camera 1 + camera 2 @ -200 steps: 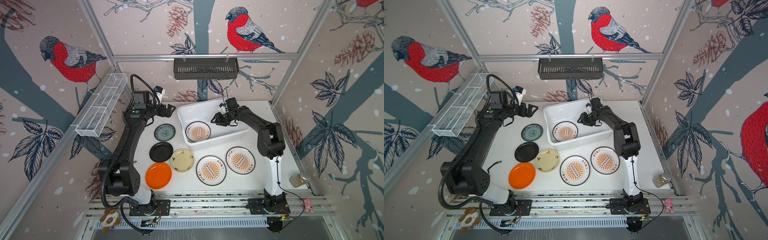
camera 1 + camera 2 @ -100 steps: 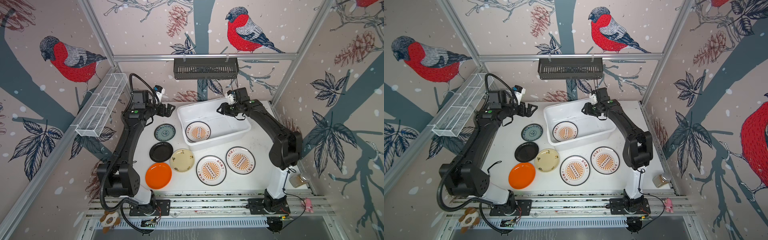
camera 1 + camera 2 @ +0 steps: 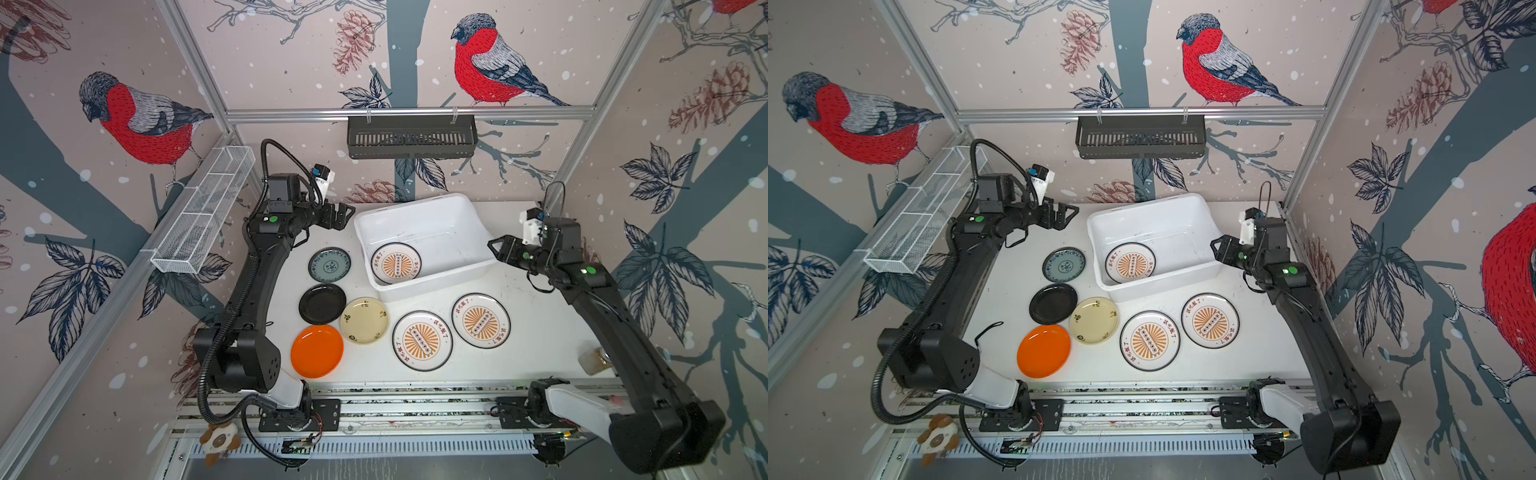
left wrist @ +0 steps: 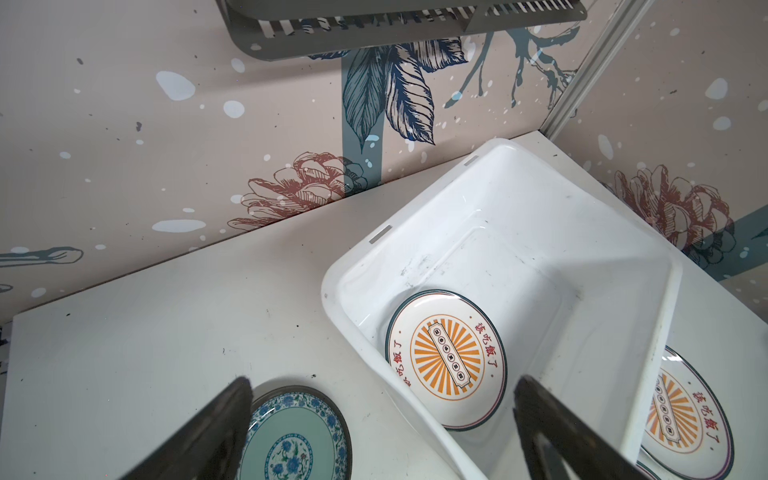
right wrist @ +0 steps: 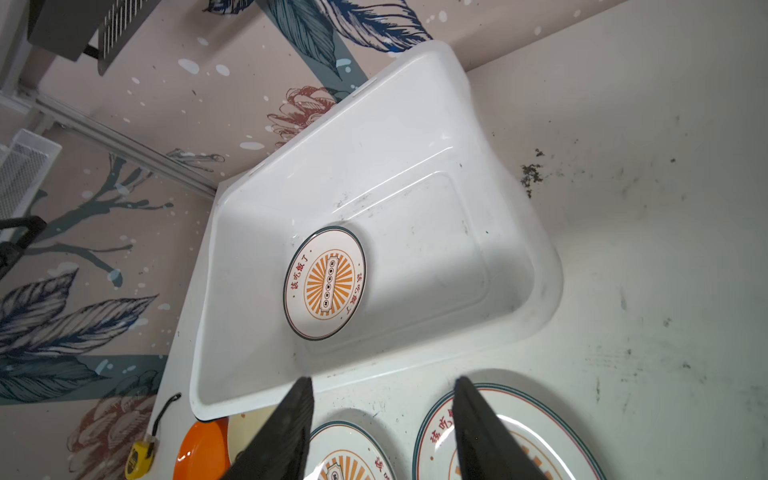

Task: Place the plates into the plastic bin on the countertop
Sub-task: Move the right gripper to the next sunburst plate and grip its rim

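One glossy sunburst plate [image 3: 396, 263] lies flat in the near-left corner of the white plastic bin [image 3: 451, 226], whose smooth floor runs bare to the right. The other six plates [image 3: 422, 340] cluster on the speckled countertop [image 3: 540, 332], near and left of the tub. The left gripper [image 3: 343, 214] off the bin's far-left corner and the right gripper [image 3: 494, 246] just beside its right rim both gape, empty.

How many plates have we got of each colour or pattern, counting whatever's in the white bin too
White sunburst plates: 3 (one in the plastic bin, two on the countertop)
Teal-patterned plate: 1
Black plate: 1
Cream plate: 1
Orange plate: 1
Total: 7
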